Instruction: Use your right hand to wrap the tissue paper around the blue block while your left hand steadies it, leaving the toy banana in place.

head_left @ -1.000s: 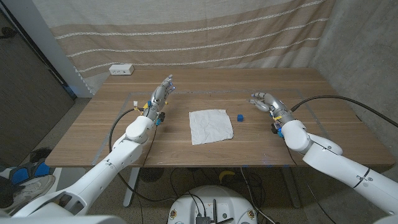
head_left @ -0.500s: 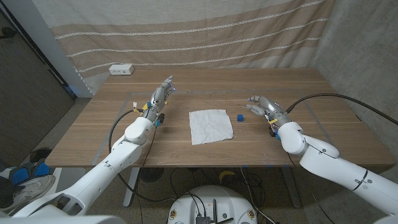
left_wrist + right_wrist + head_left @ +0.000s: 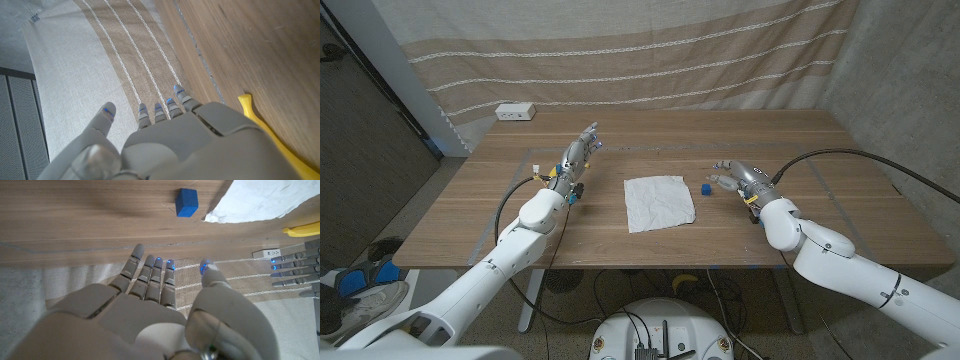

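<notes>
The white, creased tissue paper (image 3: 660, 202) lies spread on the table's middle. A small blue block (image 3: 706, 188) sits on the bare wood just off its right edge, also seen as blue block (image 3: 186, 203) past my right hand's fingertips. My right hand (image 3: 738, 176) hovers close to the right of the block, fingers spread and holding nothing. My left hand (image 3: 578, 153) stands to the left of the tissue with fingers extended, holding nothing. The yellow toy banana (image 3: 265, 135) lies on the wood beside my left hand and shows as toy banana (image 3: 302, 230) near the tissue's corner (image 3: 260, 202).
A white power strip (image 3: 516, 112) sits at the table's back left. A striped beige curtain (image 3: 620, 50) hangs behind the table. Black cables trail from both arms, one arching over the table's right side (image 3: 850, 158).
My right hand has moved left across the table, closing most of the gap to the blue block. The left hand, tissue and block have stayed put.
</notes>
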You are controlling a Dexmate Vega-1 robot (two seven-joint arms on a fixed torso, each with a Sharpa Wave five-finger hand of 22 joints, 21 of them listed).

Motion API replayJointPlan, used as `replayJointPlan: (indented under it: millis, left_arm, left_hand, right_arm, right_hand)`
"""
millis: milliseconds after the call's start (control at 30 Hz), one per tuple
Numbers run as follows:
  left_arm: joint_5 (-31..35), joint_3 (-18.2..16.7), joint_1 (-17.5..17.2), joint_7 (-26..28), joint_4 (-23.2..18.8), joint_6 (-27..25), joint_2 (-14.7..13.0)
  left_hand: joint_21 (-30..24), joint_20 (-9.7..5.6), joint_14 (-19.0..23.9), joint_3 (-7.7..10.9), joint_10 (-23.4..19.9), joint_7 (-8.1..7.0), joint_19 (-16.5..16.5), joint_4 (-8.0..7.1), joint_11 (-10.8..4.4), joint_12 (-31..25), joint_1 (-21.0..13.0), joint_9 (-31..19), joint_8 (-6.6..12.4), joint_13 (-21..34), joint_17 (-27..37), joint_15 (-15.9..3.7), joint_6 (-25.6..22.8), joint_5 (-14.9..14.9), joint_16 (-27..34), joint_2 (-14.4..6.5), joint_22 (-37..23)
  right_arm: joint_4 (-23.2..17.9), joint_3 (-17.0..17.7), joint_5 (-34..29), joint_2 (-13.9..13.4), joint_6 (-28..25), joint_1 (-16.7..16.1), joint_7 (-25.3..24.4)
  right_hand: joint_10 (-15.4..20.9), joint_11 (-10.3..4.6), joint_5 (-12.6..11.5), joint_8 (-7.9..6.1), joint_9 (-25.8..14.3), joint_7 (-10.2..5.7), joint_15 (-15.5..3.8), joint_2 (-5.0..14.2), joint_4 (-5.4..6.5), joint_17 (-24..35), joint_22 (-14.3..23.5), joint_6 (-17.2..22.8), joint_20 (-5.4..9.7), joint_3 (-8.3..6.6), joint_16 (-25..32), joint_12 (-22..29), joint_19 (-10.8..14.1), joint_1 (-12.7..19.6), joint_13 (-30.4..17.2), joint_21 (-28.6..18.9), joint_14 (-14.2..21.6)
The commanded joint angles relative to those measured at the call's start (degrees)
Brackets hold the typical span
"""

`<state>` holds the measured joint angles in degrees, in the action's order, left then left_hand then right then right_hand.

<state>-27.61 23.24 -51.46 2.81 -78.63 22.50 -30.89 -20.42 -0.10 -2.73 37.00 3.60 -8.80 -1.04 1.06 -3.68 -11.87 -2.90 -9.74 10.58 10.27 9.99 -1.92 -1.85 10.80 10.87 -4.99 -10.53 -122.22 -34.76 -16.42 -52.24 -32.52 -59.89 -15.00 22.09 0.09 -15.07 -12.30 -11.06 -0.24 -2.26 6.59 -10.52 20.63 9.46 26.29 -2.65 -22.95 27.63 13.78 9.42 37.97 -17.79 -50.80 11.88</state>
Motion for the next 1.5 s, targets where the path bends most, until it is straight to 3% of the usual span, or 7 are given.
replayJointPlan:
  millis: [33, 267, 700, 800, 1500]
  left_arm:
    - [-0.4, -0.3, -0.3, -0.4, 0.1, 0.1, -0.3]
    - [-0.6, -0.4, -0.5, -0.5, 0.0, 0.0, -0.5]
    - [-0.5, -0.4, -0.2, -0.8, 0.2, -0.2, -0.7]
    - [-0.8, -0.4, -0.1, -0.7, 0.1, -0.5, -0.6]
    - [-0.9, -0.1, 0.3, -0.8, 0.3, -1.4, -0.6]
  left_hand:
    - [0.2, 0.48, 0.4, 0.17, -0.5, -0.09, -0.2, 0.41, -0.14, 0.2, 0.1, -0.1, -0.03, 0.1, 0.2, -2.26, -0.6, -0.1, 0.1, -1.3, -0.3]
    - [0.2, 0.57, 0.6, 0.18, -0.5, -0.01, -0.2, 0.45, -0.18, 0.2, 0.2, -0.2, 0.0, 0.1, 0.3, -2.21, -0.8, -0.1, 0.1, -1.3, -0.3]
    - [0.3, 0.71, 1.1, 0.24, -0.6, 0.17, -0.3, 0.55, -0.17, 0.2, 0.3, -0.2, 0.01, 0.1, 0.3, -1.56, -1.0, -0.1, 0.2, -1.3, -0.3]
    - [0.3, 0.75, 1.2, 0.25, -0.6, 0.19, -0.3, 0.56, -0.15, 0.2, 0.3, -0.2, 0.03, 0.1, 0.3, -1.56, -1.1, -0.1, 0.3, -1.4, -0.3]
    - [0.5, 0.94, 1.6, 0.28, -0.5, 0.27, -0.4, 0.71, -0.2, 0.3, 0.6, -0.2, -0.03, 0.1, 0.4, -1.38, -1.2, -0.1, 0.3, -1.3, -0.3]
  right_arm:
    - [-0.1, -3.9, -6.7, 1.3, -5.6, 2.3, 2.8]
    - [0.6, -6.4, -9.8, 2.2, -7.8, 4.2, 4.8]
    - [2.8, -9.6, -14.4, 4.3, -10.9, 7.3, 7.6]
    - [3.1, -10.1, -15.0, 5.6, -13.6, 7.7, 8.2]
    - [4.9, -11.8, -15.2, 6.1, -13.6, 9.4, 10.0]
  right_hand:
    - [0.1, -0.65, -0.5, -0.16, -0.2, -0.72, -2.05, -0.24, -0.35, 0.1, 0.3, 0.4, -0.03, -0.67, 0.4, 0.0, 0.6, 1.9, 0.0, 0.4, -0.2]
    - [0.2, -1.23, -0.8, -0.37, -0.2, -1.67, -2.76, -1.36, -0.73, -0.2, 0.3, 1.3, 0.09, -1.3, 0.2, 0.0, 1.0, 5.2, 0.2, 0.9, -0.2]
    - [1.3, -2.96, -0.3, -2.06, -0.3, -2.03, -3.65, -3.4, -0.35, -0.3, 0.3, 7.4, 1.1, -1.82, 0.4, 0.4, 2.2, 12.0, 0.8, 1.8, -0.2]
    - [1.4, -2.97, -0.2, -2.08, -0.3, -2.03, -3.91, -3.53, -0.31, -0.3, 0.3, 7.6, 1.1, -1.81, 0.5, 0.5, 2.5, 12.5, 0.8, 1.8, 0.0]
    - [2.6, -3.47, 0.6, -2.36, -0.3, -2.2, -4.41, -4.49, -0.15, -0.2, 0.4, 9.8, 1.37, -1.69, 0.9, 0.8, 3.2, 16.5, 1.1, 2.3, 0.3]
